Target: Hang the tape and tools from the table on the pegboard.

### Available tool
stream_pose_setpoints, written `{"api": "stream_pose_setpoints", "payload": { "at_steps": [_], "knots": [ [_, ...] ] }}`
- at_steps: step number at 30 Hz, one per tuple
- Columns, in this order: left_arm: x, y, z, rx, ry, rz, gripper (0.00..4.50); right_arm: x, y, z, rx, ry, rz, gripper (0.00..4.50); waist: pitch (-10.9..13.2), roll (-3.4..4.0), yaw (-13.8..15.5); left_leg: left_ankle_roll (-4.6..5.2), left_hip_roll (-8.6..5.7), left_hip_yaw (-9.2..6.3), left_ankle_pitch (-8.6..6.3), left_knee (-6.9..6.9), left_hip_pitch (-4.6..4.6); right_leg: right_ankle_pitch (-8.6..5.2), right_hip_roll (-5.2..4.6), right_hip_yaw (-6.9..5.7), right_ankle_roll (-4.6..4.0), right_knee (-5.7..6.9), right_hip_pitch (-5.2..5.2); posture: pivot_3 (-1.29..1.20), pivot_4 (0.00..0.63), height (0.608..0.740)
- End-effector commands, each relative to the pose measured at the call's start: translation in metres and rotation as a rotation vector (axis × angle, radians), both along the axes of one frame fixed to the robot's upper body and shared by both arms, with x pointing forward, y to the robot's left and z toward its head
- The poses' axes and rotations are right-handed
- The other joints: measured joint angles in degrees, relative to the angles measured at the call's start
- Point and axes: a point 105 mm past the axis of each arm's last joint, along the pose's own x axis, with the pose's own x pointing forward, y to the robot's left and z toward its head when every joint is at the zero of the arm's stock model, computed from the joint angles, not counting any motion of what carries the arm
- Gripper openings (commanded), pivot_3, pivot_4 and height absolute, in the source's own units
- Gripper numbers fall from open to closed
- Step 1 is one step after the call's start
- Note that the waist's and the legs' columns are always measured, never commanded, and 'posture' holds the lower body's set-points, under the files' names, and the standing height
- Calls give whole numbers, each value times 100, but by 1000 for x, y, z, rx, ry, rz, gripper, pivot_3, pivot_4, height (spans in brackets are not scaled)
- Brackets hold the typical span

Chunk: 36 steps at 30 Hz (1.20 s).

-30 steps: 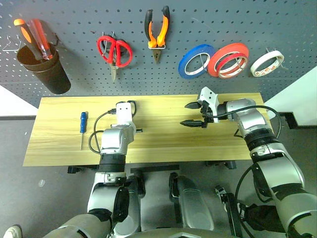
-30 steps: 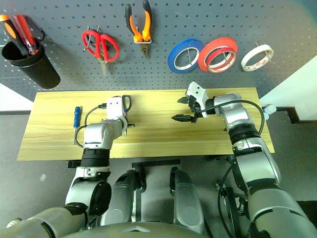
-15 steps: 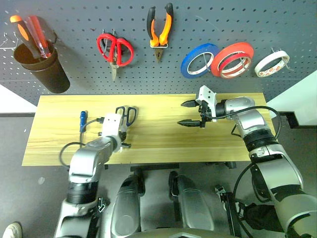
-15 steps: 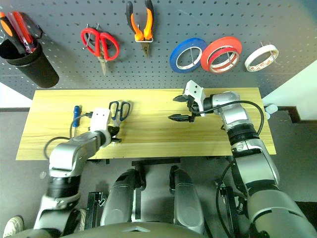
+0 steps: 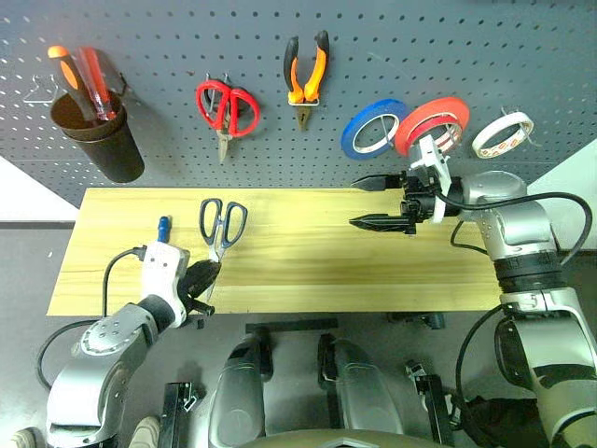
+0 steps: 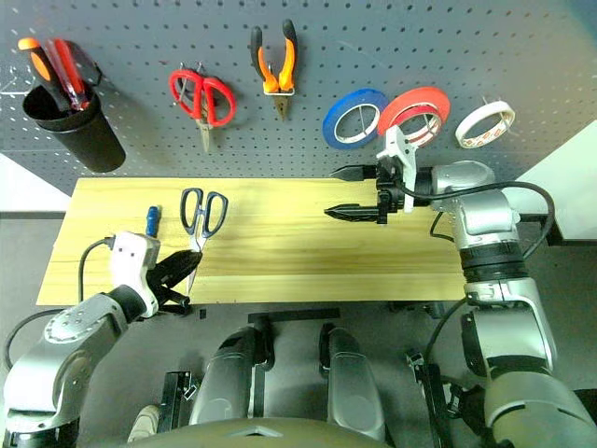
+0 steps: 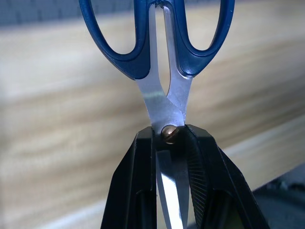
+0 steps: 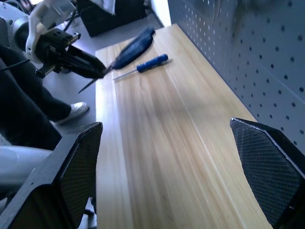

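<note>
Though steel-bladed, the scissors (image 7: pixel 162 71) have dark-blue plastic loop handles.

Light wood table (image 5: pixel 308 271) bearing 1 blue-handled screwdriver (image 5: pixel 164 227) near its left end

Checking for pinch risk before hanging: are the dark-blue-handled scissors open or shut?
Shut. In the left wrist view the dark-blue-handled scissors have both loops side by side and blades together, clamped at the pivot by the left hand.
</note>
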Motion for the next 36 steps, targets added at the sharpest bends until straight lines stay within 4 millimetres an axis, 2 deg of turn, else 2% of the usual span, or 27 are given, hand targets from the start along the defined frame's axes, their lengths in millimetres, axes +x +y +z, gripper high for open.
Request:
{"api": "stream_pose_setpoints", "payload": {
  "at_steps": [1, 2, 5, 9, 14, 21, 27, 32, 36],
  "knots": [
    [-7, -7, 27, 10, -197, -111, 521, -12, -7, 22, 40, -50, 8, 4500, -97, 18, -11, 1, 4, 0, -1, -5, -8, 15, 5, -2, -2, -24, 2, -8, 147, 730],
    [-7, -8, 29, 23, -224, -130, 521, -15, -7, 27, 54, -50, 13, 4500, -124, 22, -19, 2, 5, 3, -1, -23, -17, 43, 9, -2, 6, -61, 2, -11, 145, 730],
    [-4, -11, 41, 10, -305, -169, 521, -23, -7, 41, 82, -60, 37, 4500, -200, 26, -24, 6, 4, 10, -2, -14, -38, 56, 7, -1, 17, -69, -12, -17, 134, 730],
    [1, -14, 51, 10, -361, -199, 521, -33, -7, 49, 77, -74, 66, 4500, -317, 24, -20, 8, 5, 8, -2, -5, -42, 58, 10, -3, 18, -68, -12, -32, 125, 730],
    [20, -12, 70, 39, -444, -153, 521, -34, -5, 63, 95, -123, 61, 4500, -397, 35, -19, 16, 8, 0, -5, 29, -40, 64, 22, -4, 24, -56, 1, -43, 112, 730],
    [39, -9, 65, 93, -431, -138, 521, -30, -2, 67, 105, -150, 40, 4500, -517, 40, -19, 34, 6, 7, 0, 41, -32, 76, 35, -1, 36, -55, 12, -53, 108, 730],
    [60, -3, 65, 64, -417, -84, 521, -26, -3, 64, 101, -154, 17, 4500, -546, 39, -6, 39, 4, 9, 4, 49, -30, 78, 46, -2, 39, -47, 15, -51, 104, 730],
    [80, -2, 71, 72, -428, -80, 521, -26, -3, 62, 94, -155, 12, 4500, -559, 42, 0, 48, 4, 14, 10, 58, -28, 80, 49, -1, 42, -39, 21, -56, 104, 730],
    [91, -6, 75, 110, -448, -99, 521, -27, -3, 68, 122, -155, 23, 4500, -566, 42, -9, 49, 6, 25, 11, 71, -27, 80, 54, -1, 42, -29, 24, -60, 103, 730]
  ]
}}
